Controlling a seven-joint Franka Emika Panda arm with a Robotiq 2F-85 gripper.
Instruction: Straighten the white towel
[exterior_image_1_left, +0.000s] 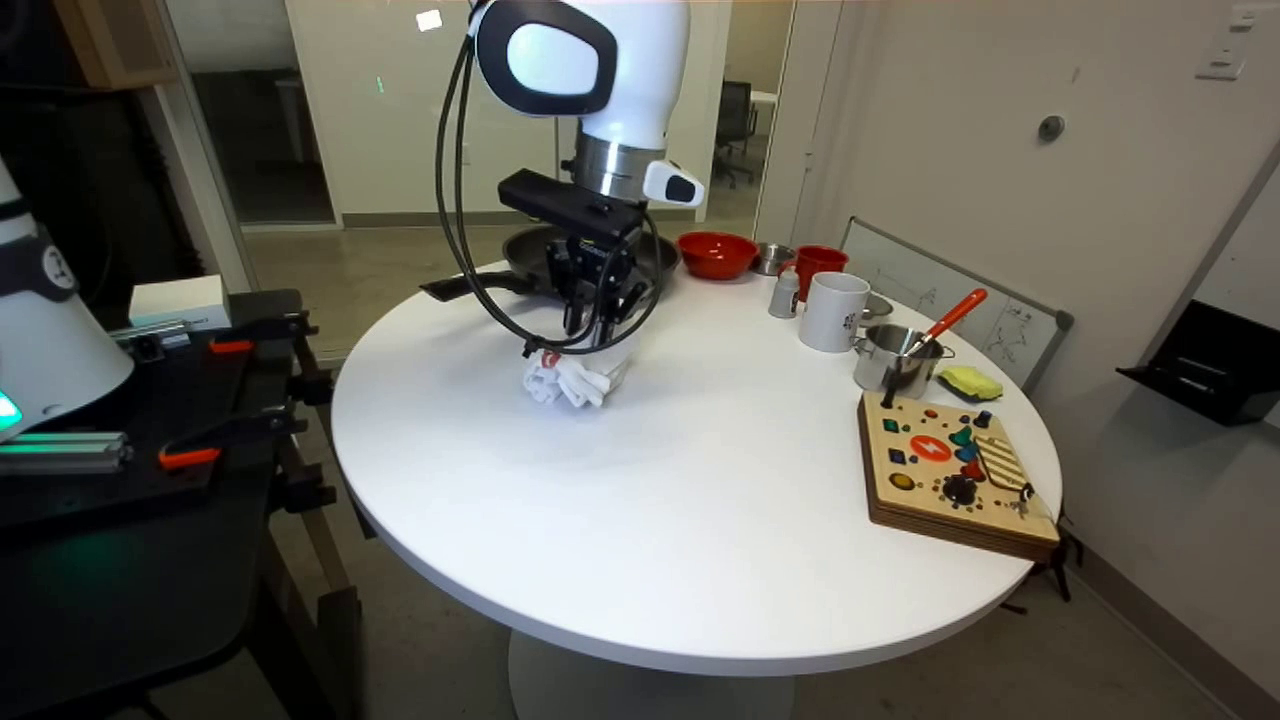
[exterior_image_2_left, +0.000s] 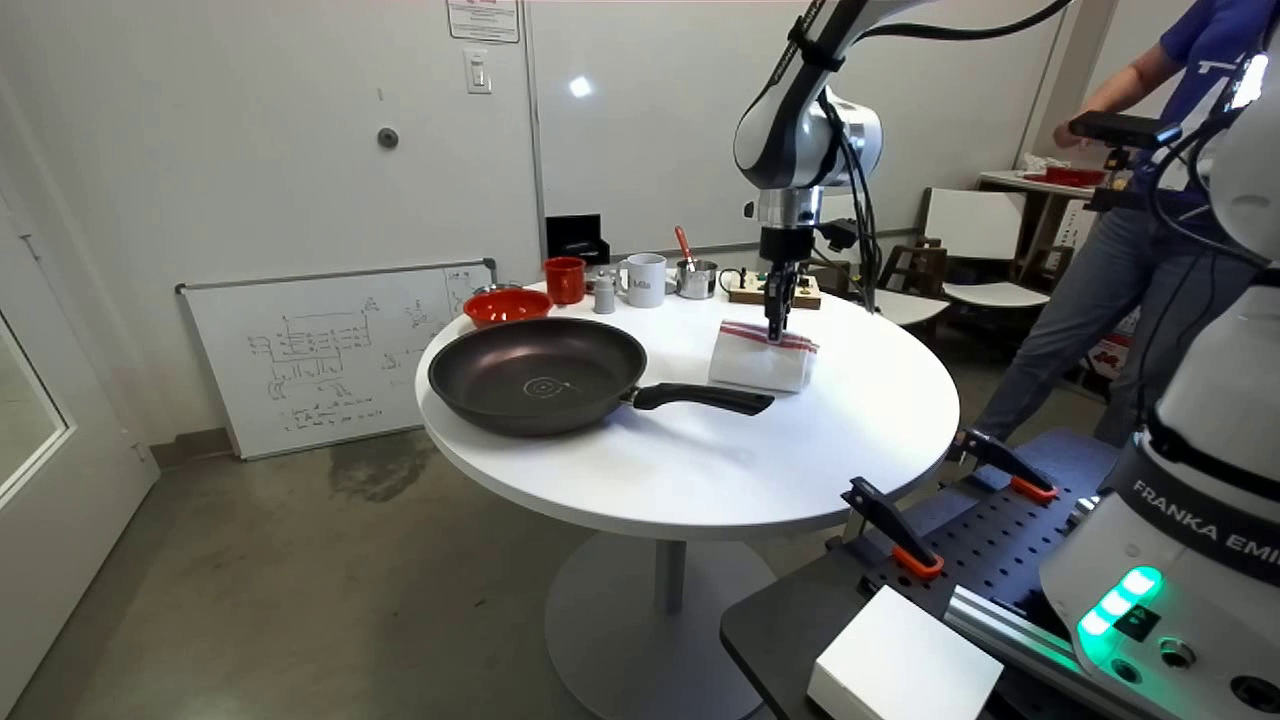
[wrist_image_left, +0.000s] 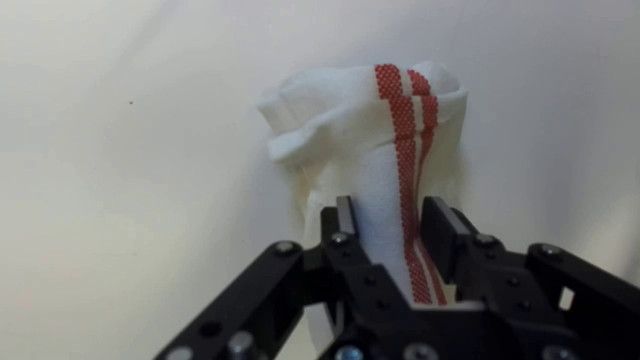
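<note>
Nearest, on the right of a round white table (exterior_image_1_left: 640, 560), lies a wooden knob panel (exterior_image_1_left: 925, 480), as seen in an exterior view. Behind it sit a yellow sponge (exterior_image_1_left: 970, 382) and a steel pot (exterior_image_1_left: 880, 365) with a red-handled utensil (exterior_image_1_left: 955, 314) leaning in it. Roughly level with the pot, on the left, rests the white towel (exterior_image_1_left: 575, 380). Condition: bunched and creased, folds overlapping; red stripes (wrist_image_left: 406, 120) run along it. The gripper (wrist_image_left: 389, 207) points down onto the towel, its fingers (wrist_image_left: 345, 215) still partly open and closing on a raised ridge of cloth between them. Beyond the pot stand a white mug (exterior_image_1_left: 834, 312), a grey shaker (exterior_image_1_left: 784, 295) and a red cup (exterior_image_1_left: 820, 263). Past the towel is a dark frying pan (exterior_image_1_left: 530, 262), part hidden by the arm (exterior_image_1_left: 630, 60), handle to the left. Farther still sits a red bowl (exterior_image_1_left: 717, 257). At far right, a whiteboard (exterior_image_1_left: 905, 265) leans on the wall (exterior_image_1_left: 1000, 180).
</note>
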